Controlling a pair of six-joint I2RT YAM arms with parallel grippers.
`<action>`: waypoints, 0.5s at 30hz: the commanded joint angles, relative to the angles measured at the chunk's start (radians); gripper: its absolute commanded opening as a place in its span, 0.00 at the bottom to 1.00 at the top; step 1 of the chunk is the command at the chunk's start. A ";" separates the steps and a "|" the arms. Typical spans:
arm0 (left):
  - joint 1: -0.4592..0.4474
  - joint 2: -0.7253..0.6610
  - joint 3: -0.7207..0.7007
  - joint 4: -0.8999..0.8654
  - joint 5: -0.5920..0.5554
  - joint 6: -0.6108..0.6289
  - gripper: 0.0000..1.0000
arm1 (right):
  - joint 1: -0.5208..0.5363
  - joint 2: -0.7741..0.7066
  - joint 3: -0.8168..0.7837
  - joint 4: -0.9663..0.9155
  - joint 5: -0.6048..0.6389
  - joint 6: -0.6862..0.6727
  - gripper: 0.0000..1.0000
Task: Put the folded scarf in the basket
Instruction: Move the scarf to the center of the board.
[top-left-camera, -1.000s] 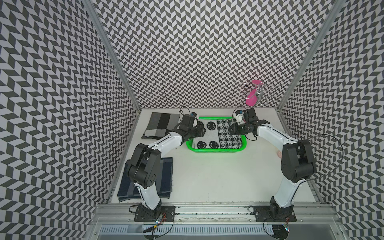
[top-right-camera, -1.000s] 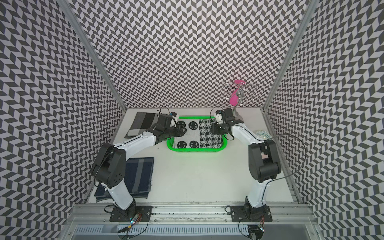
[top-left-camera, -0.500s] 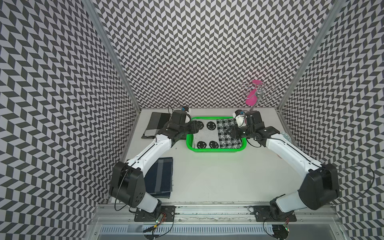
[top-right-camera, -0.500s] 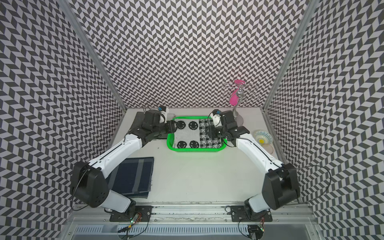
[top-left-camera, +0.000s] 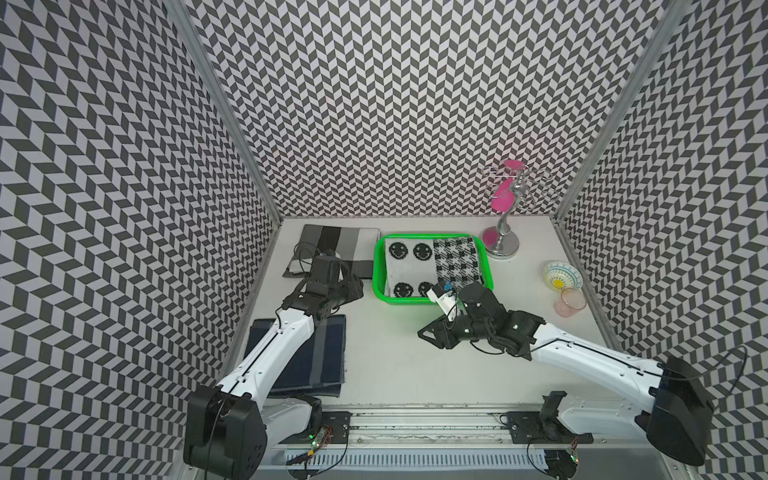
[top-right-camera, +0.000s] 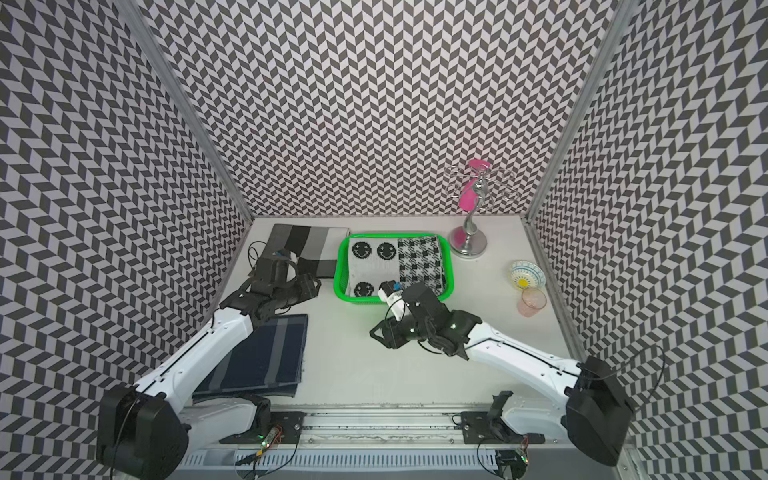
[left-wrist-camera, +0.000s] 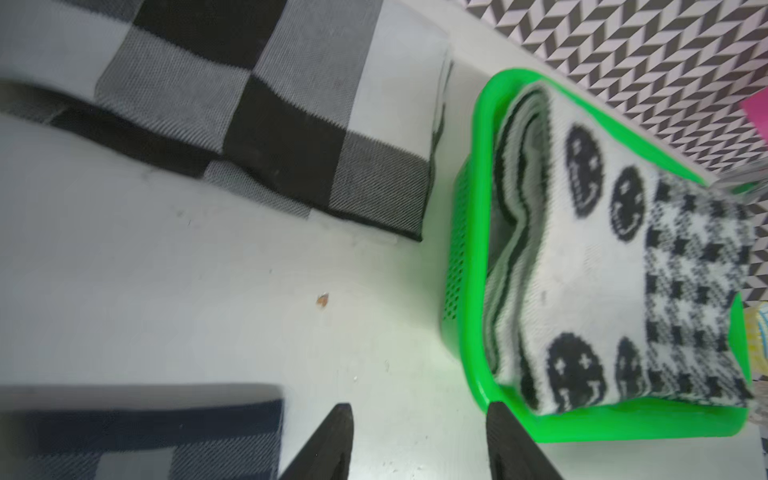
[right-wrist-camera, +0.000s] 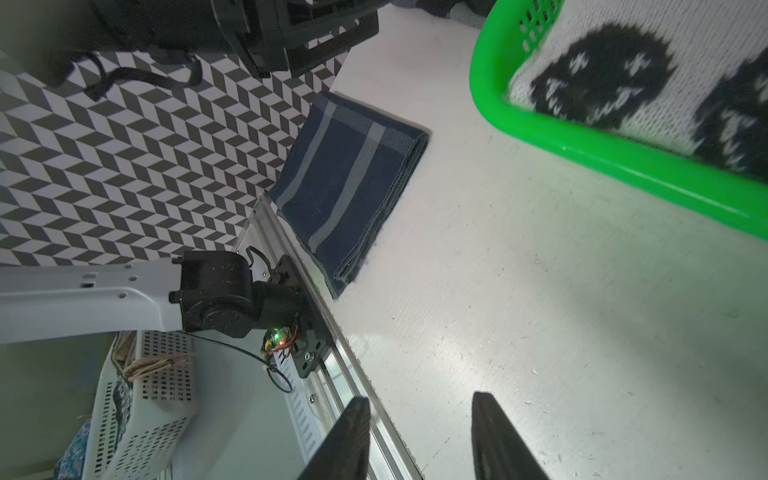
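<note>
Left tool (left-wrist-camera: 419, 409) and right tool (right-wrist-camera: 422, 399): both with jaws apart, empty. One basket (top-left-camera: 377, 270) beside them holds one smiley scarf (top-left-camera: 432, 266); two more, grey scarf (top-left-camera: 332, 241) and navy scarf (top-left-camera: 324, 357), flank the left tool.

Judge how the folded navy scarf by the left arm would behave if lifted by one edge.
Probably floppy: the navy scarf is soft woven cloth in loose stacked layers, so it would likely droop and unfold. It lies thin and flat, so likely light. Pushed, it would probably bunch rather than slide.
</note>
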 joint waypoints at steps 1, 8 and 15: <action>0.000 -0.080 -0.091 -0.045 -0.091 -0.057 0.56 | -0.003 -0.062 -0.027 0.099 0.029 0.038 0.45; -0.003 -0.106 -0.243 -0.024 -0.201 -0.206 0.59 | -0.003 -0.089 -0.037 0.079 0.016 0.007 0.46; -0.068 -0.033 -0.306 0.038 -0.218 -0.239 0.58 | -0.004 -0.086 -0.063 0.088 0.023 -0.009 0.46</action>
